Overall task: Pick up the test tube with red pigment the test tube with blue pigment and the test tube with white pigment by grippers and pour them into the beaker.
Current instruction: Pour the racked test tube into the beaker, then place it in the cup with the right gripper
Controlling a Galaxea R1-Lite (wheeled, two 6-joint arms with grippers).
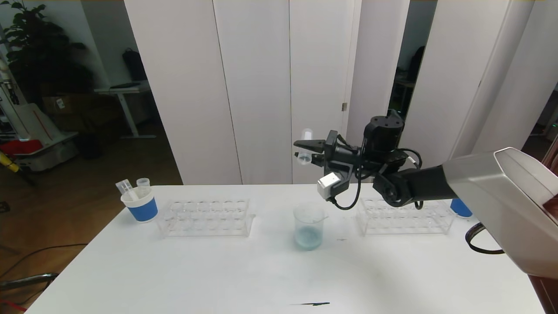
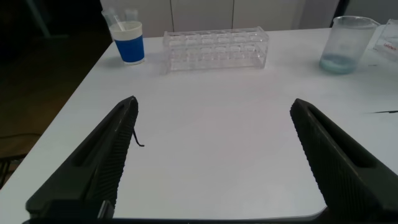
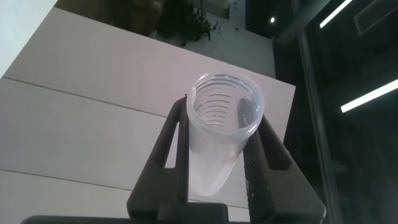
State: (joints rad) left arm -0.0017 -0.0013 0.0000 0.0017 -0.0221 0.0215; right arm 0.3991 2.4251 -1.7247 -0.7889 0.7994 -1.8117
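Right gripper (image 1: pixel 307 151) clamps empty-looking test tube (image 1: pixel 305 150) above beaker (image 1: pixel 309 226) — left gripper (image 2: pixel 211 155) wide open, holding nothing.

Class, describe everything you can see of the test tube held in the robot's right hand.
The test tube is small, clear and plastic-looking, with a threaded open mouth and rounded bottom. It looks empty. The right hand is shut on its middle, holding it tilted in the air, above and behind the beaker, touching nothing else.
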